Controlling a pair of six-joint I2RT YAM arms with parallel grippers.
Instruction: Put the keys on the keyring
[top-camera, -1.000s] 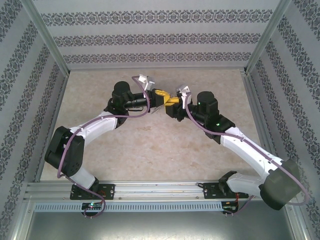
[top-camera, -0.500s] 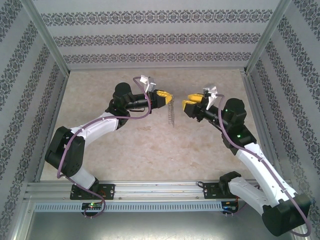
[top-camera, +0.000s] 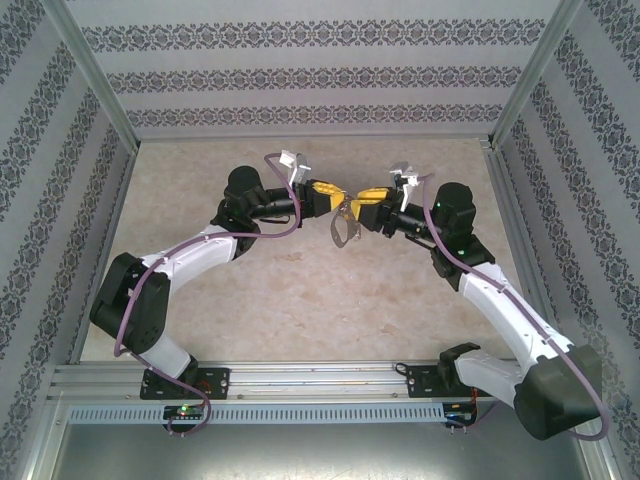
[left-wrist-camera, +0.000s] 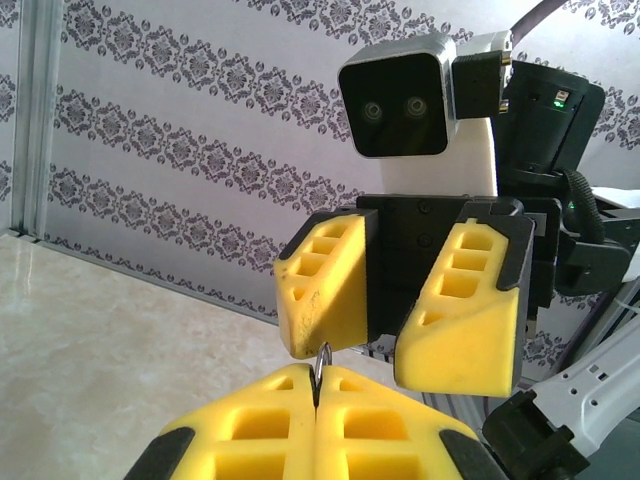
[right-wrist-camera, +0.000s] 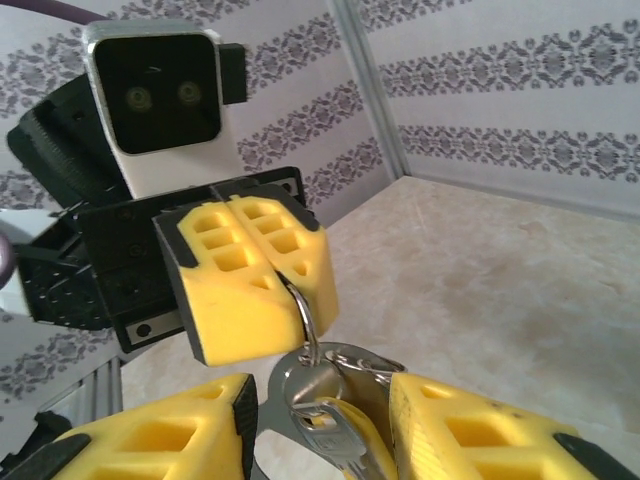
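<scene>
My left gripper (top-camera: 336, 194) is shut on a thin wire loop (right-wrist-camera: 308, 318) at the top of the keyring (top-camera: 343, 228), which hangs above the table between the two arms. In the left wrist view that loop (left-wrist-camera: 321, 362) pokes out from between the closed yellow fingers. My right gripper (top-camera: 359, 205) faces the left one, tip to tip. Its jaws stand apart on either side of the grey keyring (right-wrist-camera: 311, 381). A key (right-wrist-camera: 333, 441) with a yellow head and silver blade lies against the keyring between those jaws.
The beige tabletop (top-camera: 300, 290) is enclosed by patterned walls and aluminium posts (top-camera: 515, 75). Both arms reach to the middle of the table, with their gripper tips almost touching. A metal rail (top-camera: 320, 380) runs along the near edge.
Half a second ago my right gripper had pulled away to the right and the keyring hung straight down from the left gripper. The right gripper is now back around it. The left arm stayed still.
</scene>
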